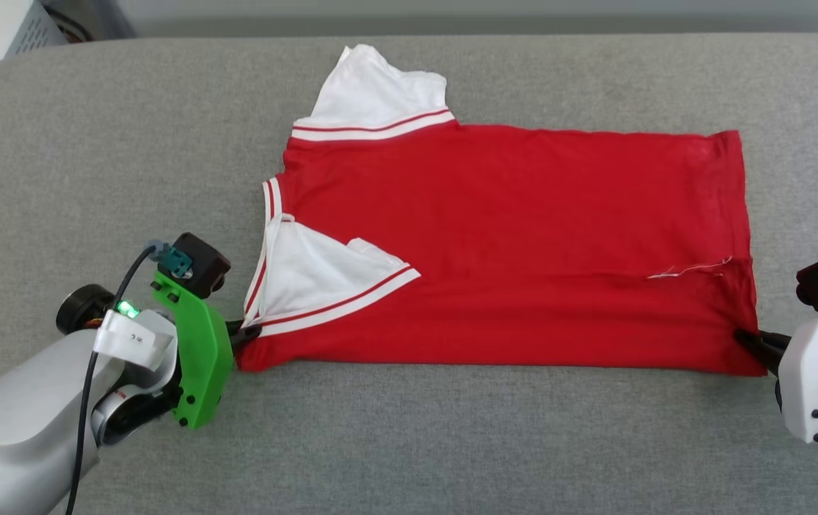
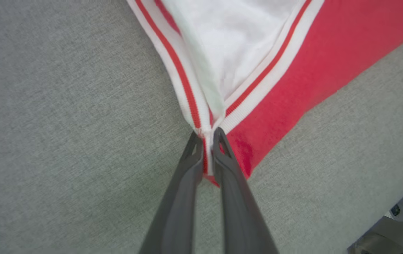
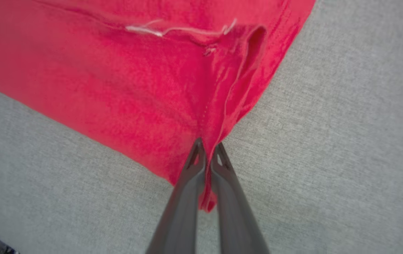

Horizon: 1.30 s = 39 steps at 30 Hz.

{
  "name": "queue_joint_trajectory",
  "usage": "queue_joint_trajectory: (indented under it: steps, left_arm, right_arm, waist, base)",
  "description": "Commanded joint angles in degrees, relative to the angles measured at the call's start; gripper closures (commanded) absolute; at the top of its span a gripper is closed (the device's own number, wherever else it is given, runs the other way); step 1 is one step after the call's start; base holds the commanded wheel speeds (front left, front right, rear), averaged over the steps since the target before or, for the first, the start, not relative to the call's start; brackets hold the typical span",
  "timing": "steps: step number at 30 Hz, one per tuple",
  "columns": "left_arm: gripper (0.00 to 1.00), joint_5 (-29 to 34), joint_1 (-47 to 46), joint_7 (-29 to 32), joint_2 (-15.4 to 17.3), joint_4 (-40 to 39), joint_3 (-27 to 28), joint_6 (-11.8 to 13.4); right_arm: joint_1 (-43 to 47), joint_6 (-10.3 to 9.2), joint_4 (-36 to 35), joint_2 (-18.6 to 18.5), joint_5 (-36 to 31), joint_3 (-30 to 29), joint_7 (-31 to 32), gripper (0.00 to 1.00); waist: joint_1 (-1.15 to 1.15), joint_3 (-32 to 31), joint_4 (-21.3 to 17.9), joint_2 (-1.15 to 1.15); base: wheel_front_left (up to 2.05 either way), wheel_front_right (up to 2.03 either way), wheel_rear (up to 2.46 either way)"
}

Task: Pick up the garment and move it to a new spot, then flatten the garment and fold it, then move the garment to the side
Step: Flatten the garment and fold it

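Note:
The garment [image 1: 509, 243], a red jersey with white sleeves and red-and-white striped trim, lies spread flat across the grey surface, number side hidden. One white sleeve sticks out at the far edge, the other is folded onto the red body. My left gripper [image 1: 242, 335] is shut on the garment's near left corner, its dark fingers pinching the striped trim [image 2: 206, 141]. My right gripper [image 1: 751, 339] is shut on the near right hem corner, red fabric [image 3: 206, 197] squeezed between its fingers.
The grey padded surface [image 1: 94, 179] runs wide on all sides of the jersey. Its rounded far left corner meets a pale grated box [image 1: 29, 28]. A loose white thread [image 1: 691, 270] lies on the red fabric near the right hem.

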Motion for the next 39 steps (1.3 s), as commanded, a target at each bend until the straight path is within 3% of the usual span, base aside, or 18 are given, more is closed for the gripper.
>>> queue_joint_trajectory:
  steps: [1,7,17,26,32,33,34,39]
  left_arm:
    - [1.00,-0.3,1.1,-0.3,1.1,-0.2,0.2,0.1]
    - [1.00,-1.2,3.7,-0.5,3.1,-4.3,-0.1,1.1]
    - [1.00,-2.3,9.2,-0.9,6.1,-12.6,-1.2,5.4]
    - [1.00,-2.3,10.3,-1.0,4.8,-10.8,-2.0,6.3]
    - [1.00,-1.9,10.2,-1.8,3.2,-7.5,-2.3,6.0]
    - [0.73,-1.8,10.2,-2.0,3.2,-7.1,-2.3,6.1]
    - [0.00,-1.4,10.2,-2.6,3.2,-6.8,-2.1,6.2]
    - [0.00,0.6,9.4,-5.1,4.1,-7.1,-1.3,7.4]
  right_arm:
    - [1.2,-0.04,-0.8,-0.8,0.1,-0.6,-0.5,1.00]
    - [5.0,-0.04,-4.7,-2.0,0.3,-3.5,-0.8,1.00]
    - [14.0,-0.04,-9.3,-2.3,-0.1,-10.4,2.0,1.00]
    - [14.3,-0.04,-7.4,0.6,-1.6,-10.9,4.5,1.00]
    - [13.8,-0.04,-3.0,2.4,-3.2,-9.3,2.8,1.00]
    - [13.7,-0.04,-2.6,2.7,-3.3,-9.4,2.1,0.80]
    - [13.7,-0.04,-2.0,3.0,-3.4,-9.5,1.5,0.00]
    - [13.4,-0.04,-1.9,3.9,-5.1,-10.6,-3.6,0.00]
  waist:
    - [0.00,-2.4,-0.3,0.00]
    - [0.00,-5.0,0.0,0.00]
    - [0.00,-5.0,0.0,0.00]
    - [0.00,-1.7,-0.6,0.00]
    - [0.00,-1.0,-0.3,0.00]
    - [0.00,-1.2,-0.3,0.00]
    - [0.00,-1.6,-0.3,0.00]
    - [0.00,-3.5,-0.2,0.00]
  base:
    - [0.00,0.00,0.00]
    - [0.00,0.00,0.00]
    - [0.00,0.00,0.00]
    - [0.00,0.00,0.00]
    - [0.00,0.00,0.00]
    - [0.00,0.00,0.00]
    - [0.00,0.00,0.00]
    - [0.00,0.00,0.00]
